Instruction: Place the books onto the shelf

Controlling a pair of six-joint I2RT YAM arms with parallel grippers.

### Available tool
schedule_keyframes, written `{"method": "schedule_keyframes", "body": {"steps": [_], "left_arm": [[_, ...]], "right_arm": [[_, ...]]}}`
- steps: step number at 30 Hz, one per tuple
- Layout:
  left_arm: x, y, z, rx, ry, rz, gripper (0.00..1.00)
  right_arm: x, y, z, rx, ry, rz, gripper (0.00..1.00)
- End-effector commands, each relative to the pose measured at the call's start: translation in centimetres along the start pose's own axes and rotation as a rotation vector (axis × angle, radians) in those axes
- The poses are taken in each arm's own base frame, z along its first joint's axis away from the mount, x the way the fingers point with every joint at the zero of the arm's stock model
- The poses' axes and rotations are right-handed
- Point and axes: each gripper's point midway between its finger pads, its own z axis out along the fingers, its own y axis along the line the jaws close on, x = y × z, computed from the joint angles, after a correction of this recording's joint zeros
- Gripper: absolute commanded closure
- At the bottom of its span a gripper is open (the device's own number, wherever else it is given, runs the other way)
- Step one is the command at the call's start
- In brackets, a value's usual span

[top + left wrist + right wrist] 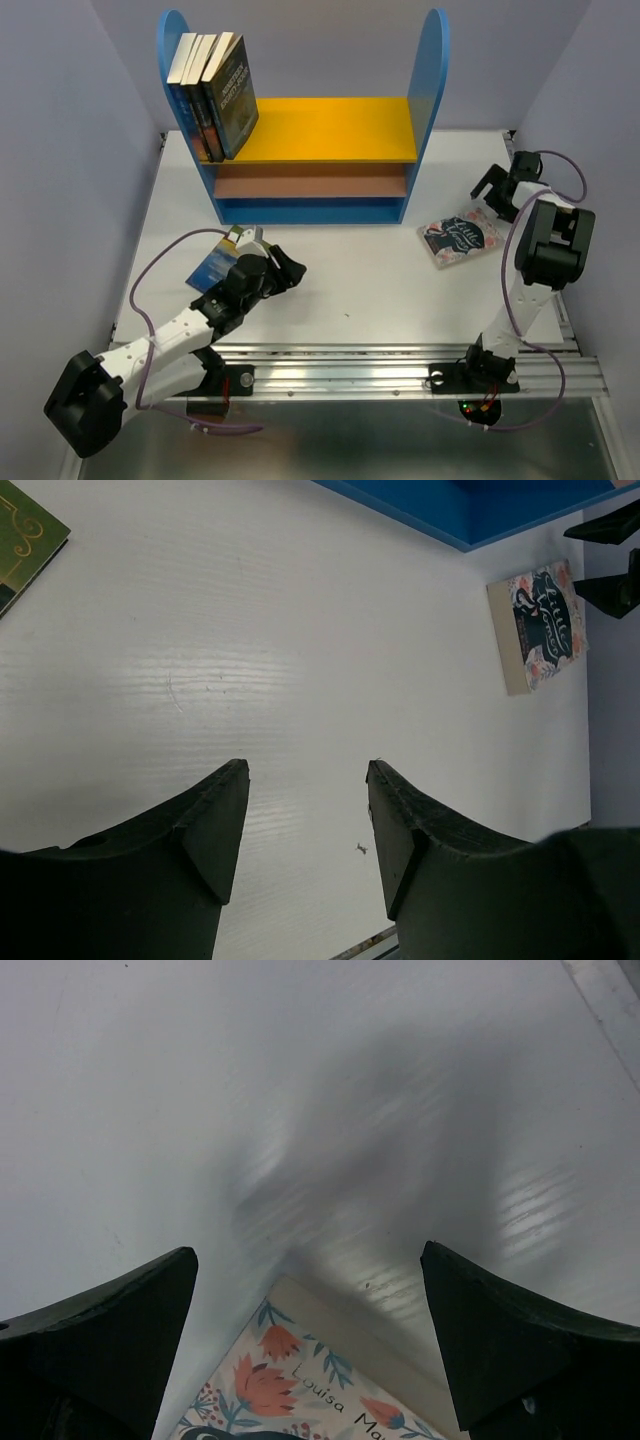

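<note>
My left gripper (308, 780) stands apart, empty. My right gripper (308, 1252) spreads wide beside the floral book (300, 1390). Only overhead shows the books (215, 95) leaning on the shelf (330, 125); 1 blue book (213, 268) lies under my left arm.

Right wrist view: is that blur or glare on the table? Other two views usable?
Right wrist: a broad soft shadow with smeared glare streaks crosses the table; the floral book at the bottom edge reads sharp. Left wrist: crisp, table grain visible, mild central sheen, fingers nearly black. Top external: evenly lit, sharp, only faint shadows on the table.
</note>
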Motion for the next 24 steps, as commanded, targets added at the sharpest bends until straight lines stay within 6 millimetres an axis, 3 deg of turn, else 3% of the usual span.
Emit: {"method": "schedule_keyframes", "body": {"steps": [1,7,12,13,15,18,19,20,24], "left_arm": [[-1.8,-1.9,0.2,0.036,-0.051,0.015,0.37],[-1.0,-1.5,0.5,0.03,-0.025,0.019,0.35],[0.0,-1.2,0.9,0.034,0.001,0.018,0.33],[0.2,-1.1,0.9,0.034,0.007,0.016,0.33],[0.7,-1.0,1.1,0.033,0.027,0.019,0.33],[1.4,-1.1,1.4,0.045,0.041,0.014,0.33],[1.5,-1.4,1.5,0.058,0.043,0.013,0.32],[1.8,-1.3,1.8,0.05,0.054,0.015,0.32],[2.3,-2.2,2.6,0.052,0.079,0.034,0.32]], "right_arm": [[1.4,3.6,-1.6,-0.154,0.024,-0.127,0.0],[7.1,4.3,-3.3,-0.179,0.077,-0.15,0.0],[12.4,3.8,-5.3,-0.153,0.148,-0.152,0.0],[12.5,4.6,-6.6,-0.177,0.124,-0.156,0.0],[15.3,3.6,-7.5,-0.177,0.164,-0.125,0.0],[17.5,2.8,-9.5,-0.203,0.173,-0.103,0.0],[17.7,3.4,-10.7,-0.24,0.156,-0.103,0.0],[19.8,2.9,-11.2,-0.247,0.19,-0.102,0.0],[21.4,3.5,-13.3,-0.309,0.185,-0.139,0.0]]}}
